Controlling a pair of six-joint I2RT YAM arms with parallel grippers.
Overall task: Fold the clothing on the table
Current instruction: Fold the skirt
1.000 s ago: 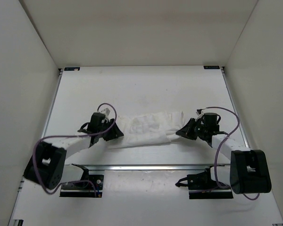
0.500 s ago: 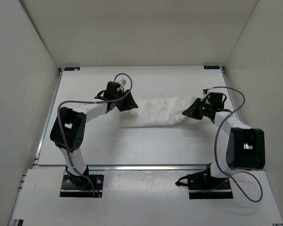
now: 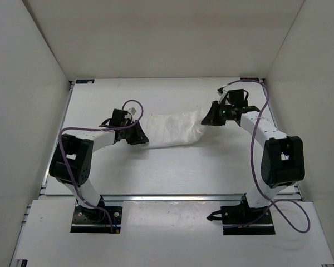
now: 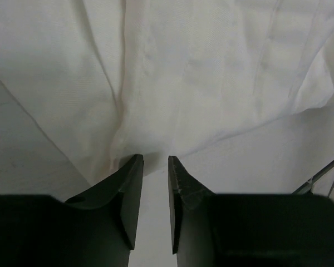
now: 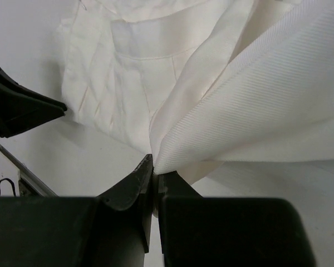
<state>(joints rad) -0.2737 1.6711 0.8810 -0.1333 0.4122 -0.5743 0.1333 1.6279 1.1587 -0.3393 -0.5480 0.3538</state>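
The clothing (image 3: 173, 129) is a white wrinkled garment lying as a folded band across the middle of the table (image 3: 167, 172). My left gripper (image 3: 140, 135) stands at its left end. In the left wrist view the left gripper (image 4: 154, 161) is open, with bare table between the fingers and the clothing's (image 4: 172, 72) edge just ahead of the tips. My right gripper (image 3: 209, 118) is at the right end. In the right wrist view the right gripper (image 5: 156, 169) is shut on a bunched fold of the clothing (image 5: 234, 117), lifted a little off the table.
White walls close in the table on the left, right and far sides. Black corner brackets (image 3: 84, 82) (image 3: 249, 79) mark the far corners. A metal rail (image 3: 172, 197) runs along the near edge. The left gripper's fingers (image 5: 16, 108) show at the left of the right wrist view.
Both arms have carried the clothing away from the near edge toward the far side. The left gripper then drew back to the left end and narrowed. The right gripper has stayed shut on its end.
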